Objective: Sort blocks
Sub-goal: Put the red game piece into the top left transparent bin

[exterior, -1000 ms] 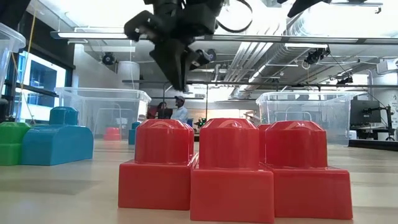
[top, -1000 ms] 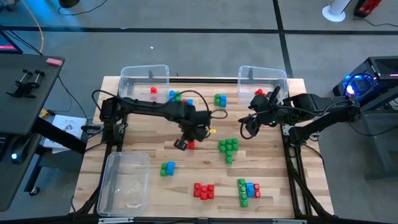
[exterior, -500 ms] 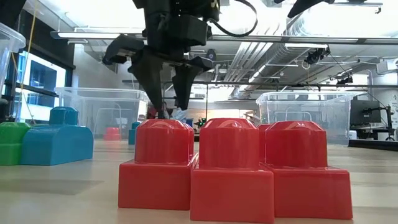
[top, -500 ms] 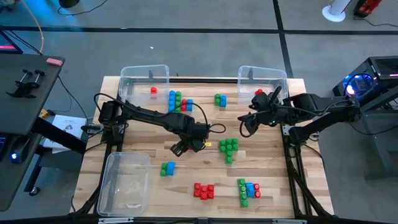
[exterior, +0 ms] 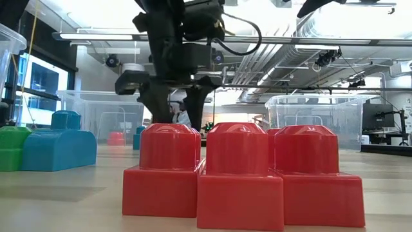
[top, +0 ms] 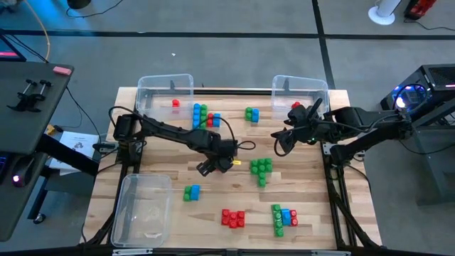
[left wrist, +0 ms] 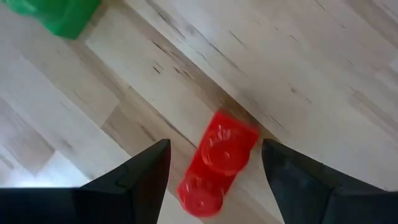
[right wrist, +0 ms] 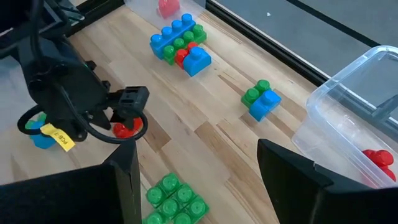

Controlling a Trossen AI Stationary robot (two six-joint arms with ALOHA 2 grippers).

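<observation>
A small red two-stud block [left wrist: 217, 163] lies flat on the wooden table near its middle; it also shows in the right wrist view [right wrist: 123, 129]. My left gripper [left wrist: 214, 144] is open, points down and hangs low over it, one finger on either side, not touching. It also shows in the high view [top: 212, 166] and in the low view [exterior: 174, 106]. My right gripper [top: 283, 144] is open and empty above the table's far right, beside the far right bin [top: 300, 89].
Block clusters lie about: green [top: 261, 169], red [top: 232, 217], green-blue-red [top: 284, 217], blue-green [top: 192, 192], blue-green-red [top: 205, 115], green-blue [top: 252, 114]. A far left bin [top: 165, 91] holds a red block. A near left bin [top: 142, 206] stands at the table's corner.
My left gripper has gone down toward the red block, turning about its wrist. Its fingers now stand low on either side of the block. The block has stayed in place.
</observation>
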